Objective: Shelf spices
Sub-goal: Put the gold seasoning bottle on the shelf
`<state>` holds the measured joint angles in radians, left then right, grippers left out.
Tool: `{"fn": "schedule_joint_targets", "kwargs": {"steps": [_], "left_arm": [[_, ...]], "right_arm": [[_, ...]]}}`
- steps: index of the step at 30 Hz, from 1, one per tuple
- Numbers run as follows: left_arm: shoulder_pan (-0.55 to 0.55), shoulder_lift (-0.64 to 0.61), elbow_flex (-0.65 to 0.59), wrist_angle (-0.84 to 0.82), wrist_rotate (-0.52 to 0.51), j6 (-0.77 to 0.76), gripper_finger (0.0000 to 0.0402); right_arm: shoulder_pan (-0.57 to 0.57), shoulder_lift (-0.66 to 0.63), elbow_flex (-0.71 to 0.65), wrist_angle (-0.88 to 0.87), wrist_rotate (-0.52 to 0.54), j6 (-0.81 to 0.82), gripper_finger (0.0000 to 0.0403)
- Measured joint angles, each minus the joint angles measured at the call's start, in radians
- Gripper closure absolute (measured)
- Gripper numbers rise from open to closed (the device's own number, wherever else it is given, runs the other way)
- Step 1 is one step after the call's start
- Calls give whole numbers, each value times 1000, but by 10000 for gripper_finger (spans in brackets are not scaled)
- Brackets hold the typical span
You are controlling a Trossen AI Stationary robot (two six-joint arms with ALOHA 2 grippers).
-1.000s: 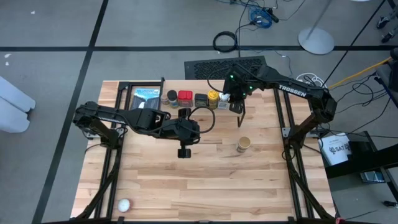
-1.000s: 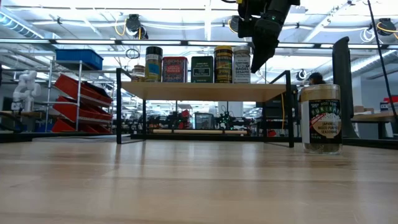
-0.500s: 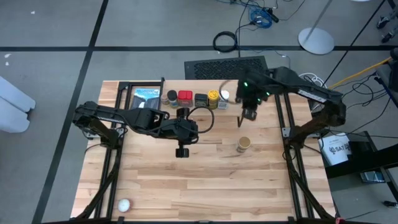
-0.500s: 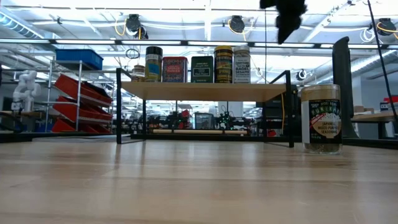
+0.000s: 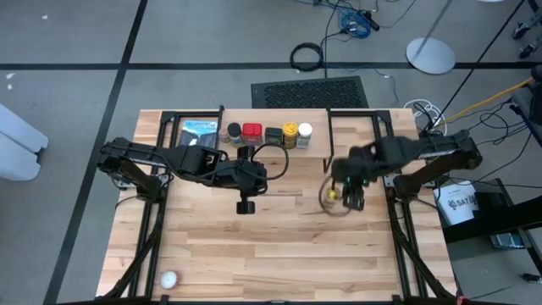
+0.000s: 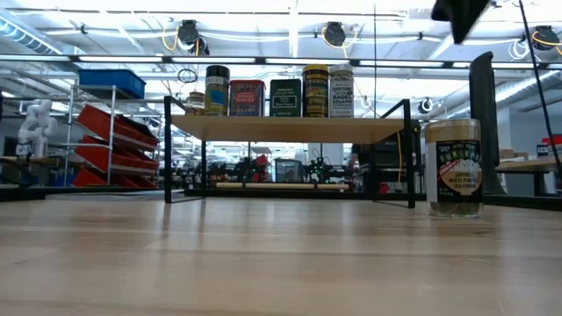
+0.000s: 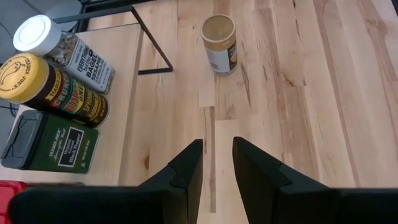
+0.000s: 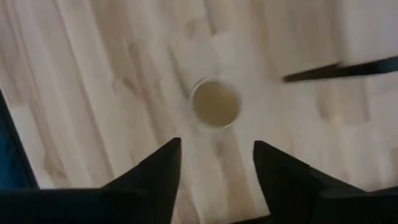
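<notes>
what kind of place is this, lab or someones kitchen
Most likely a robotics lab or workshop: red storage bins on racks, a small white humanoid robot figure, and overhead cable-strung ceiling lights fill the background.

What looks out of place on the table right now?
The tan-lidded jar stands upright alone on the table, off the shelf where the other six spices are lined up. The right gripper hovers open above it. Nothing is spilled or tipped.

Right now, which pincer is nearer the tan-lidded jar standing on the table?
Right. The right pincer hangs open just above the tan-lidded jar, which stands on the table. The left pincer waits near the table's middle, well off to the jar's side.
</notes>
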<state>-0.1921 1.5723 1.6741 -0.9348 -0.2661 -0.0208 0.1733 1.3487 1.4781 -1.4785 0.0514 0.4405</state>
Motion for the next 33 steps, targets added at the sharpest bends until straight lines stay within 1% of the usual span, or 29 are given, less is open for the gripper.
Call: {"fn": "schedule_joint_targets", "kwargs": {"steps": [3,6,10,13,16,23,25,33], "left_arm": [[0,0,0,1,0,0,304],[0,0,0,2,1,0,304],[0,0,0,6,1,0,304],[0,0,0,10,0,-1,304],[0,0,0,10,1,-3,304],[0,0,0,8,2,-25,304],[0,0,0,8,2,-25,304],[0,0,0,6,2,-25,304]], "right_arm": [[67,0,-70,47,28,45,174],[110,0,-133,111,57,50,136],[130,1,-192,191,59,27,93],[121,1,-234,242,59,-42,74],[95,1,-268,278,49,-97,67],[30,1,-328,316,47,-183,66],[11,1,-335,332,30,-205,66],[-63,1,-364,364,-17,-231,66]]}}
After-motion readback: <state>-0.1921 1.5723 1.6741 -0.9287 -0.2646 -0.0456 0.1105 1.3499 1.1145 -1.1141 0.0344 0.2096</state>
